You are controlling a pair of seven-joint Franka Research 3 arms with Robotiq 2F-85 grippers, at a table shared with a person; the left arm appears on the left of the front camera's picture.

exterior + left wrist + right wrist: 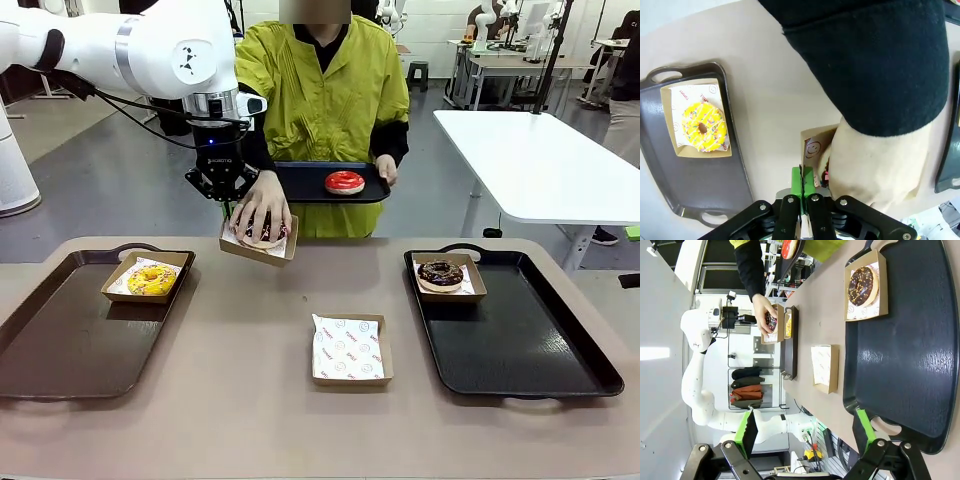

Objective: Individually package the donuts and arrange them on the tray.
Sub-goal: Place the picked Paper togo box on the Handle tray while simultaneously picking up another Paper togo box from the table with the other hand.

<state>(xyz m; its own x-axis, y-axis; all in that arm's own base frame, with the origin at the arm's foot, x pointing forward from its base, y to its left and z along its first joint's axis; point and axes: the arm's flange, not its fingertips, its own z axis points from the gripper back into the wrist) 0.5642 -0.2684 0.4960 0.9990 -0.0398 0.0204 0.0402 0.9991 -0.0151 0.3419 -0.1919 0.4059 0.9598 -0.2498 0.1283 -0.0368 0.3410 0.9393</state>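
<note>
Four donuts in play, and we can spot every one. Up at the far edge of the table, our left gripper is pinched tight on the rim of a cardboard box, holding it tilted well above the tabletop. From the left wrist we see the green pads meeting on that box wall. The person's hand lies right on top of the sprinkled chocolate donut inside that box. Their other hand carries a small black tray beyond the far edge, with the red donut on it. We find the yellow donut boxed in the far right corner of the left tray, by the table's left edge. The dark chocolate donut sits boxed in the far left corner of the right tray. One paper-lined empty box lies mid-table, toward the near edge. Our right gripper hangs with jaws spread wide and nothing between them, the right tray lying ahead of it.
</note>
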